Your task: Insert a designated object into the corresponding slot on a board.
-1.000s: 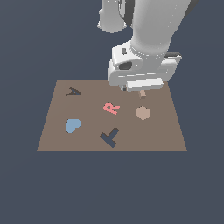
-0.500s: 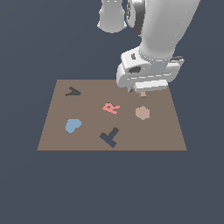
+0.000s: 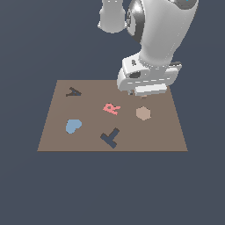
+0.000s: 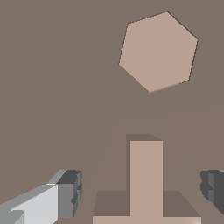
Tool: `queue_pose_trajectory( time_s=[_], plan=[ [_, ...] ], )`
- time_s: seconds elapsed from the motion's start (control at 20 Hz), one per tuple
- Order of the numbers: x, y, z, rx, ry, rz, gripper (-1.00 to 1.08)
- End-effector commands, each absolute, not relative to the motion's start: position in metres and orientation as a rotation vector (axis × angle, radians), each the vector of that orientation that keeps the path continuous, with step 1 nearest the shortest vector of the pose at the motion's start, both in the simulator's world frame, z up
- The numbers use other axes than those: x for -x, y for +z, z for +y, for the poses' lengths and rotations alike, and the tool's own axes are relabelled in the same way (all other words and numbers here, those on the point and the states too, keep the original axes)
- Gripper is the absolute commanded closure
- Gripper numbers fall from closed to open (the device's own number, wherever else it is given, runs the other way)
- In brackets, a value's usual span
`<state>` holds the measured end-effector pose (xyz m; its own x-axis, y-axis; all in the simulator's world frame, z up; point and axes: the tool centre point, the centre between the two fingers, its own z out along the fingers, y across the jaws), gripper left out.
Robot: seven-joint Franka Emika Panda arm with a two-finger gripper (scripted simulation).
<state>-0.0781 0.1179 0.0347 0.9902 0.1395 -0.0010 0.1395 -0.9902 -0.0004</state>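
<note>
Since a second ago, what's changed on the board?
The gripper has come down lower over the board and drifted toward the exterior view's right. Its fingers now stand either side of the tan T, apart from it. The slot, R and hexagon stayed put.

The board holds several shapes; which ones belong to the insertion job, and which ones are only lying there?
For the job:
- tan T block
- dark navy T slot
- board
- end effector

Only lying there:
- tan hexagon
- pink R
- blue heart
- dark grey A
</note>
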Motion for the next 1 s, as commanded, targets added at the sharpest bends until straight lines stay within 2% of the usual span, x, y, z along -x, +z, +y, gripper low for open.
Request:
queue_pose_trajectory(
  time_s=[0.0, 0.05, 0.1, 0.95],
  plan=[
    [0.0782, 0.0302, 0.1185, 3.134, 0.000, -0.220, -0.92],
    [0.0783, 0.0298, 0.1185, 3.134, 0.000, -0.220, -0.92],
    [0.0783, 0.0298, 0.1185, 3.134, 0.000, -0.220, 1.08],
    [0.0790, 0.0302, 0.1161, 3.131, 0.000, -0.256, 1.08]
  ],
)
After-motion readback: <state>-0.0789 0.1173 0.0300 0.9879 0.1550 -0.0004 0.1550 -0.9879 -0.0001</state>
